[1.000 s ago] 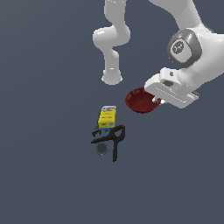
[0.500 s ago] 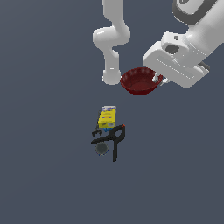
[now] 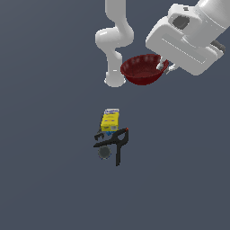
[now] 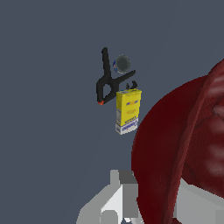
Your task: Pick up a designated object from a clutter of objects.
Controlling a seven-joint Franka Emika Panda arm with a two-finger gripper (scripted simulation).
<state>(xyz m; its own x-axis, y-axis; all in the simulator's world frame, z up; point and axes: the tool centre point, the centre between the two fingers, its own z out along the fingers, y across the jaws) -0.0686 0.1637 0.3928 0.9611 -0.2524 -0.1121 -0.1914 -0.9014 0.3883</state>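
Observation:
The dark red ribbed bowl (image 3: 143,69) hangs high above the floor, held by its rim on the exterior view's right side. My gripper (image 3: 162,67) is shut on that rim. In the wrist view the bowl (image 4: 175,144) fills the near side, with one finger (image 4: 114,205) showing beside it. The rest of the clutter lies on the floor below: the yellow-and-blue box (image 3: 110,120), the black spring clamp (image 3: 116,141) with red tips, and the small dark round can (image 3: 104,152). They also show in the wrist view: box (image 4: 127,109), clamp (image 4: 108,79), can (image 4: 122,63).
The arm's white base (image 3: 114,81) stands on the floor behind the box, just to the exterior view's left of the lifted bowl. The dark grey floor (image 3: 45,179) spreads around the clutter.
The gripper has risen with the bowl, which now sits higher in the exterior view. The box, clamp and can have not moved.

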